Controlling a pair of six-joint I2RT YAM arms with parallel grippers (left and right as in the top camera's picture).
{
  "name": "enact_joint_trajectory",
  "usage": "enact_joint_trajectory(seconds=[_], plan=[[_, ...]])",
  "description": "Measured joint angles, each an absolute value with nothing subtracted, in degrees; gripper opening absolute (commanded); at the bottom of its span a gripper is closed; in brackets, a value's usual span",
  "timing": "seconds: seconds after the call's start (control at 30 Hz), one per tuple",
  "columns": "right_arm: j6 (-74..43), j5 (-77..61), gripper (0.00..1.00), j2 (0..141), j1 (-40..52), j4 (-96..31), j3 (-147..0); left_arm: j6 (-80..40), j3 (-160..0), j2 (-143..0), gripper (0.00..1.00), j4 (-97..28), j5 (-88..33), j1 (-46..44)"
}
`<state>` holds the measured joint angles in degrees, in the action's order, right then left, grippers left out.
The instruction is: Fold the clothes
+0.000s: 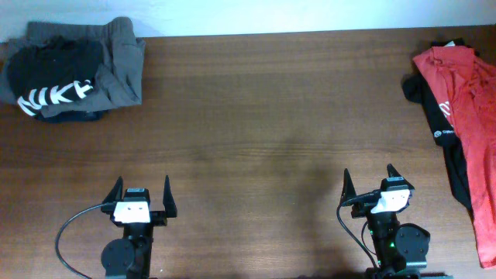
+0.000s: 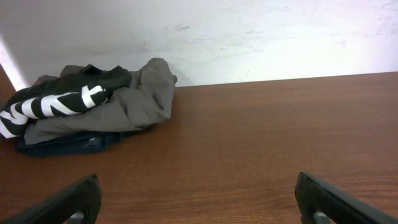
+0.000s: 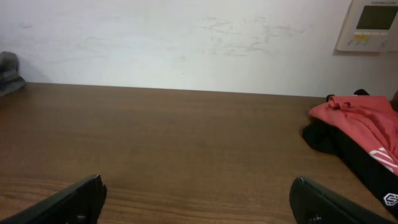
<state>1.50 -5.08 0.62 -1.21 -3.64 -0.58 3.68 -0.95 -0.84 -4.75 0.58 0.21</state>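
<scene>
On the table [image 1: 271, 116], the red-orange shirt [image 1: 473, 101] lies along its right edge, its long axis running far to near, closest to the right gripper [image 1: 369, 173], which stands wide open and empty, like the left gripper [image 1: 142, 183].

A dark brown wooden table [image 1: 263, 101] with clear grain meets a plain white wall [image 3: 186, 43], faintly scuffed. A small white control panel [image 3: 372, 25] with a screen hangs on it. The light is soft and even.
</scene>
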Motion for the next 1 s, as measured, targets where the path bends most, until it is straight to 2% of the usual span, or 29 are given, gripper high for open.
enact_joint_trajectory(seconds=[0.43,0.53,0.73,1.0], plan=[[1.5,-4.9,0.99,0.6,-1.2,-3.4,-0.6,3.7,-1.0,-0.8,0.99,-4.7,0.6,0.2],[1.3,-5.6,0.99,0.6,-1.2,1.0,-0.6,3.7,-1.0,-0.8,0.99,-4.8,0.6,0.2],[0.0,-11.6,0.99,0.6,-1.2,4.7,-0.6,3.7,-1.0,-0.8,0.99,-4.8,0.6,0.2],[-1.8,-23.7,0.98,0.6,-1.2,16.4,-0.6,3.7,-1.0,-0.8,0.99,-4.8,0.6,0.2]])
